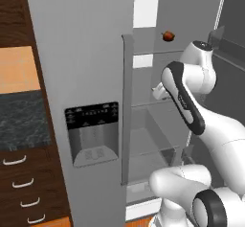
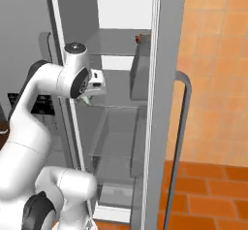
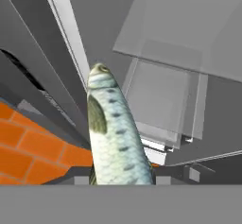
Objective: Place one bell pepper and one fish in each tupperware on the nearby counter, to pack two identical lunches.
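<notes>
Fish (image 3: 116,133), silver-green, one: clamped tail-end between the nearly closed jaws of the gripper (image 2: 89,97) and hanging head-outward just in front of the open fridge (image 2: 121,103) shelves, apparently lifted clear for carrying to a tupperware; fingertips hidden behind its body.

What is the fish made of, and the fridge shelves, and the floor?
The fish looks like real scaly skin: pale silvery green with dark spots and a slight sheen. The fridge shelves look like clear glass or plastic, since you see through them. The floor looks like matt orange clay tile, with grout lines.
</notes>
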You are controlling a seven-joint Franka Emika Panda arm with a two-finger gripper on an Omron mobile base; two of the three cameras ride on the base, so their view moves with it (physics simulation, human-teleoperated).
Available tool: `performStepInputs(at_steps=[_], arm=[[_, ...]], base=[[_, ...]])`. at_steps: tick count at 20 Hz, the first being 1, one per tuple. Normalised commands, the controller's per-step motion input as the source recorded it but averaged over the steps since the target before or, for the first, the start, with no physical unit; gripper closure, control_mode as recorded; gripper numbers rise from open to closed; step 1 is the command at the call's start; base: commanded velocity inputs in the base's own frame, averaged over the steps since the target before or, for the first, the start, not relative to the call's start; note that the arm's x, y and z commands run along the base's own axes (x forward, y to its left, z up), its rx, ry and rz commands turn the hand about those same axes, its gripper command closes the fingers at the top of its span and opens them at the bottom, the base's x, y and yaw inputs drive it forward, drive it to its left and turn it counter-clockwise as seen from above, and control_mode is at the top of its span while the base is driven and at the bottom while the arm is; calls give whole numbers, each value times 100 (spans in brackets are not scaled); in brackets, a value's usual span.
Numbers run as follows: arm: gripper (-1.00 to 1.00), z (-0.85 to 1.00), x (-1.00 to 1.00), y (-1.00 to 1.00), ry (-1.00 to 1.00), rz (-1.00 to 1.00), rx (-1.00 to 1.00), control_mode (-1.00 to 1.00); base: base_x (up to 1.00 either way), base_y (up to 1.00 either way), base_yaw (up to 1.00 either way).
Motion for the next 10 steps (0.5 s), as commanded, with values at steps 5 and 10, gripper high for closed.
performStepInputs(at_steps=[5,10], arm=[[100,0,0,0,0,0,0,100],[100,0,0,0,0,0,0,100]], base=[[-60,100,13],[-3,100,2]])
